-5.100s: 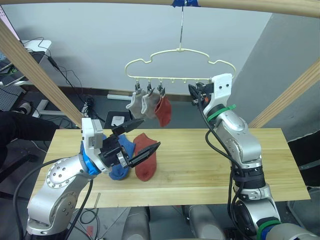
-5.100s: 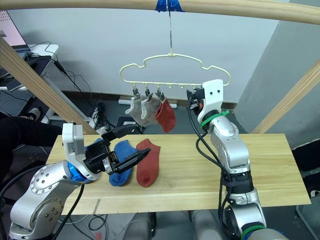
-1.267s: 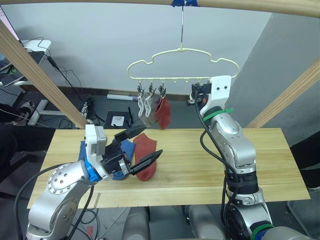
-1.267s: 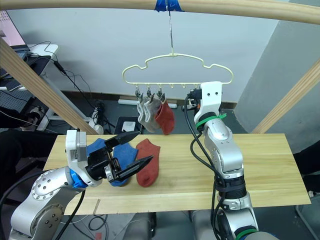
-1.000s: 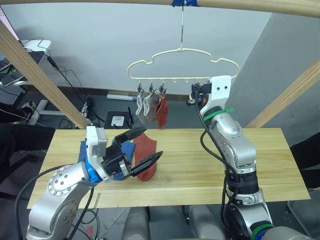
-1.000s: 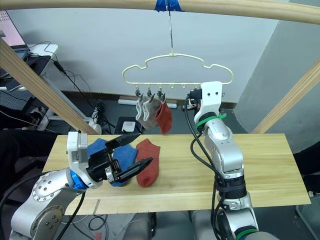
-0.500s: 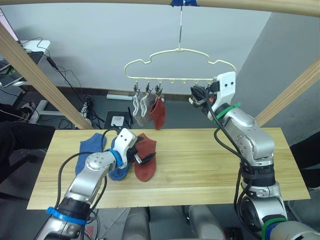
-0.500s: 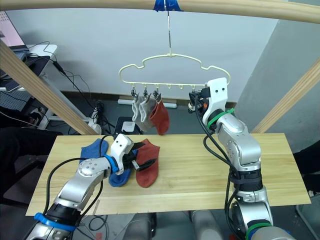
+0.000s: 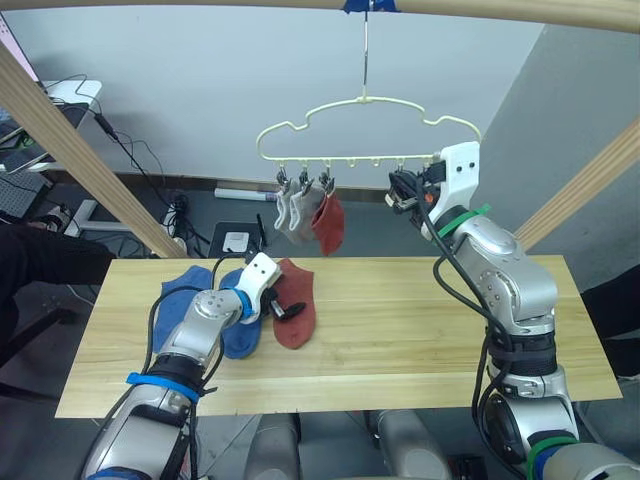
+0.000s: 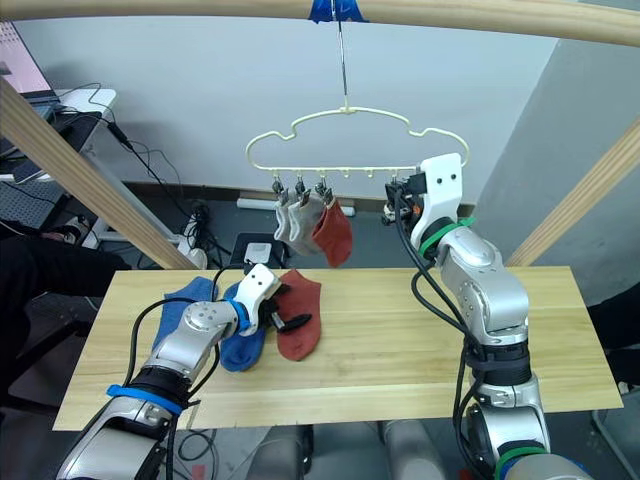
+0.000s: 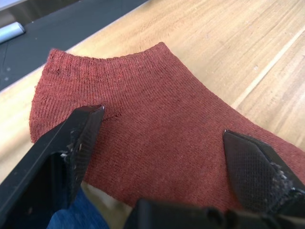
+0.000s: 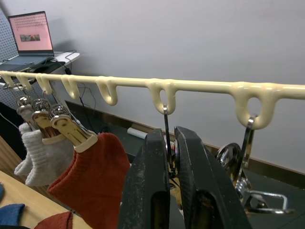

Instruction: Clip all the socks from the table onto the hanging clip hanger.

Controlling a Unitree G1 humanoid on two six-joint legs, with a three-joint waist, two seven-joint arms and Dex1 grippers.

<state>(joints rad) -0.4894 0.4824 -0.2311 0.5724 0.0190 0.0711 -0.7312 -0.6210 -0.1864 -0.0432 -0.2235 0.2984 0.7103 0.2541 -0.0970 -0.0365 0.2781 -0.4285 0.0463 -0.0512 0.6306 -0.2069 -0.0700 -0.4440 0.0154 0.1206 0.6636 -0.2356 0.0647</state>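
Left gripper (image 11: 157,143) jaws spread over red sock (image 11: 157,129); right gripper (image 12: 166,157) pinching clip (image 12: 166,138)

Three socks (image 9: 308,212) hang side by side at the clip hanger's (image 9: 366,130) left end. Below, three more socks (image 9: 292,314) lie on the counter's (image 9: 420,320) left half, side by side.

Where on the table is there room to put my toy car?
The table is bare from the red sock over to its far right end. It is crowded at the left, where the left gripper and the blue socks are.
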